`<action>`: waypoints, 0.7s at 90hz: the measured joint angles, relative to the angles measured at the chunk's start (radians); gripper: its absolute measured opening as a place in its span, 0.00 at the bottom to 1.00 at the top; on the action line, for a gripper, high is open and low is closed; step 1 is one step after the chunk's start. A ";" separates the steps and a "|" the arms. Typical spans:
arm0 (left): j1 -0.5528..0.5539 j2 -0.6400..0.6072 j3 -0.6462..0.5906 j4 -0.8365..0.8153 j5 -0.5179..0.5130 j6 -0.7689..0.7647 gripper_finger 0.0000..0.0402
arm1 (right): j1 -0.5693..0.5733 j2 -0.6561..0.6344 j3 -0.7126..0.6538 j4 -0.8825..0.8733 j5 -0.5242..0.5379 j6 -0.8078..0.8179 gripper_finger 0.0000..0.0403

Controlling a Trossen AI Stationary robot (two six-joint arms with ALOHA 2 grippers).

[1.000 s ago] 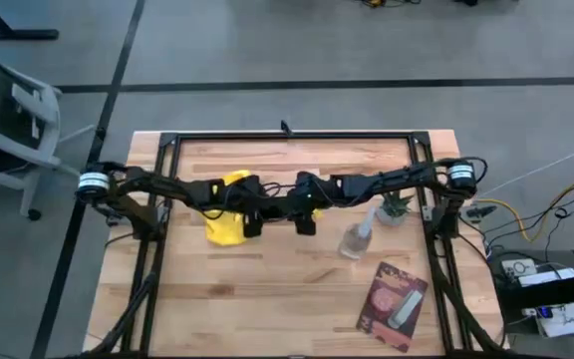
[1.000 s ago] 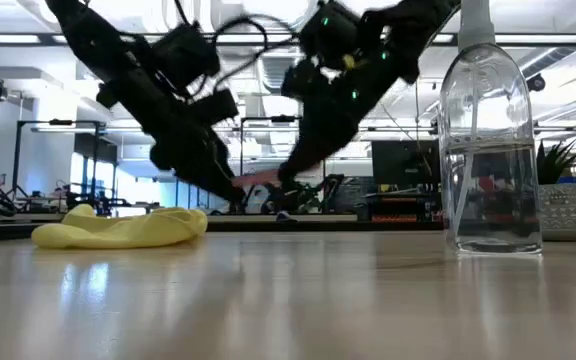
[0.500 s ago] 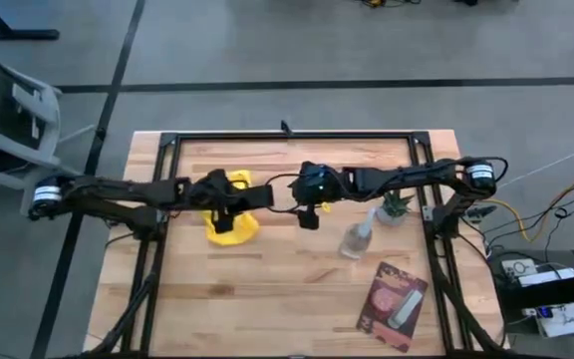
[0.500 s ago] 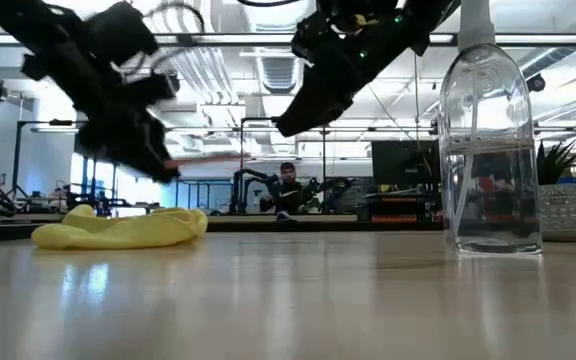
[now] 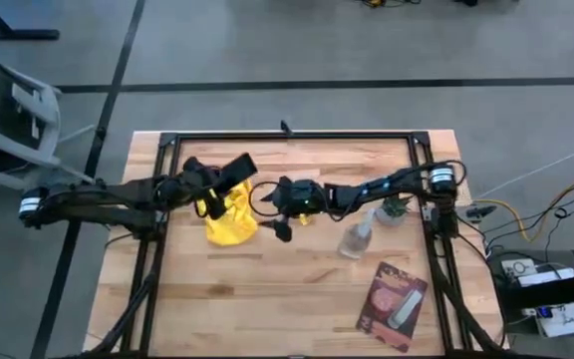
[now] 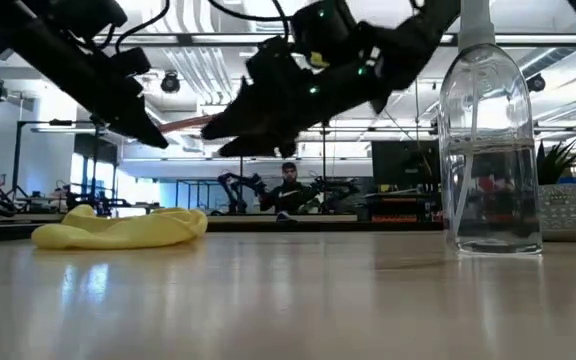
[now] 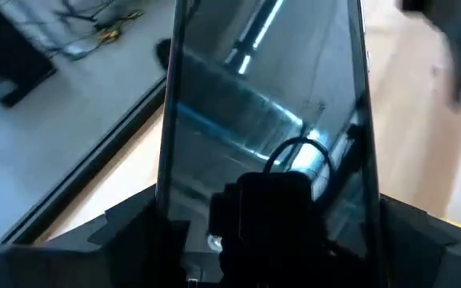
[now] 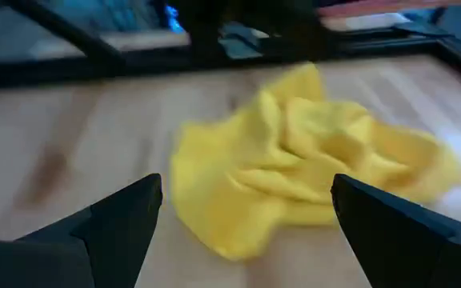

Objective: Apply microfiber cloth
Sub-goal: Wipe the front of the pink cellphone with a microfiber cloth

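The wooden bench (image 5: 297, 299) fills the middle of the high view, framed by a black metal rig, with both dark arms reaching in over its far half. The left arm stretches in from the left, and its gripper (image 5: 235, 168) is raised above the bench at the far edge of the microfiber cloth (image 5: 229, 219); whether its fingers are spread or closed cannot be told. The right arm comes from the right, and its gripper (image 5: 279, 227) hangs just beside the cloth's right edge with its fingers (image 8: 110, 228) spread wide and holding nothing. The cloth lies crumpled on the bench, bright yellow, left of centre. To its right, well apart, stands a clear spray bottle (image 5: 357, 237) partly filled with liquid, and near it a small potted plant (image 5: 396, 207). A pink-and-dark flat packet (image 5: 397, 304) lies nearer the front right corner.
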 joint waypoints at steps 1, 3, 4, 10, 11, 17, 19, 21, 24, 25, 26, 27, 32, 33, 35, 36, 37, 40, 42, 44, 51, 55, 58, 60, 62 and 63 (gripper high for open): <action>0.000 0.000 0.000 0.000 0.000 -0.005 0.79 | 0.001 0.008 0.000 0.013 -0.003 0.003 0.85; 0.000 0.001 0.000 0.000 0.000 -0.014 0.79 | 0.005 0.023 0.002 0.037 -0.005 0.007 0.85; 0.000 0.001 0.000 -0.002 0.000 -0.018 0.79 | 0.007 0.031 0.004 0.044 -0.005 0.009 0.85; 0.000 0.002 -0.001 -0.016 0.001 -0.036 0.79 | 0.018 0.080 0.034 0.057 -0.006 0.011 0.85; 0.000 0.003 -0.001 -0.017 0.001 -0.038 0.79 | 0.019 0.089 0.041 0.057 -0.006 0.011 0.85; 0.000 0.014 -0.001 -0.013 0.001 -0.049 0.79 | 0.030 0.144 0.093 0.053 -0.006 0.007 0.85; 0.000 0.015 -0.001 -0.016 0.001 -0.051 0.79 | 0.033 0.165 0.117 0.055 -0.005 0.006 0.85; 0.000 0.015 -0.001 -0.023 0.002 -0.052 0.79 | 0.035 0.185 0.141 0.059 -0.005 0.006 0.85; 0.000 0.018 -0.002 -0.027 0.002 -0.053 0.79 | 0.038 0.212 0.175 0.047 -0.005 0.008 0.85; 0.000 0.020 -0.003 -0.027 0.002 -0.055 0.79 | 0.038 0.221 0.186 0.035 -0.005 0.010 0.85; 0.000 0.022 -0.002 -0.024 0.002 -0.055 0.79 | 0.038 0.231 0.198 0.024 -0.005 0.011 0.85; 0.000 0.023 -0.002 -0.020 0.001 -0.056 0.79 | 0.038 0.240 0.212 0.013 -0.005 0.012 0.85; 0.000 0.025 -0.002 -0.019 0.002 -0.063 0.79 | 0.039 0.283 0.278 -0.051 -0.004 0.011 0.85; 0.000 0.025 -0.002 -0.024 0.003 -0.065 0.79 | 0.039 0.290 0.289 -0.070 -0.003 0.011 0.85; 0.000 0.025 -0.002 -0.032 0.003 -0.067 0.79 | 0.039 0.304 0.312 -0.109 0.001 0.009 0.85; 0.000 0.026 -0.002 -0.033 0.003 -0.067 0.79 | 0.038 0.311 0.325 -0.128 0.002 0.007 0.85; 0.000 0.027 -0.002 -0.033 0.002 -0.068 0.79 | 0.036 0.317 0.337 -0.147 0.003 0.005 0.85; 0.000 0.029 -0.002 -0.024 0.002 -0.070 0.79 | 0.031 0.332 0.371 -0.197 0.003 0.001 0.85; 0.000 0.030 -0.002 -0.021 0.002 -0.070 0.79 | 0.028 0.340 0.390 -0.233 0.005 -0.002 0.85; 0.000 0.030 -0.002 -0.023 0.002 -0.071 0.79 | 0.025 0.351 0.409 -0.259 0.009 -0.005 0.85; 0.000 0.030 -0.004 -0.025 -0.003 -0.075 0.79 | 0.020 0.378 0.462 -0.309 0.036 -0.026 0.85; 0.000 0.030 -0.004 -0.025 -0.004 -0.080 0.79 | 0.018 0.393 0.482 -0.343 0.052 -0.032 0.84; 0.000 0.031 -0.004 -0.023 -0.004 -0.085 0.79 | 0.019 0.402 0.495 -0.351 0.068 -0.039 0.83; 0.000 0.031 -0.004 -0.026 -0.004 -0.088 0.79 | 0.019 0.408 0.500 -0.358 0.079 -0.046 0.82; 0.000 0.031 -0.005 -0.028 -0.004 -0.093 0.79 | 0.019 0.411 0.504 -0.364 0.092 -0.052 0.80; 0.000 0.031 -0.005 -0.029 -0.004 -0.095 0.79 | 0.020 0.412 0.506 -0.368 0.098 -0.054 0.79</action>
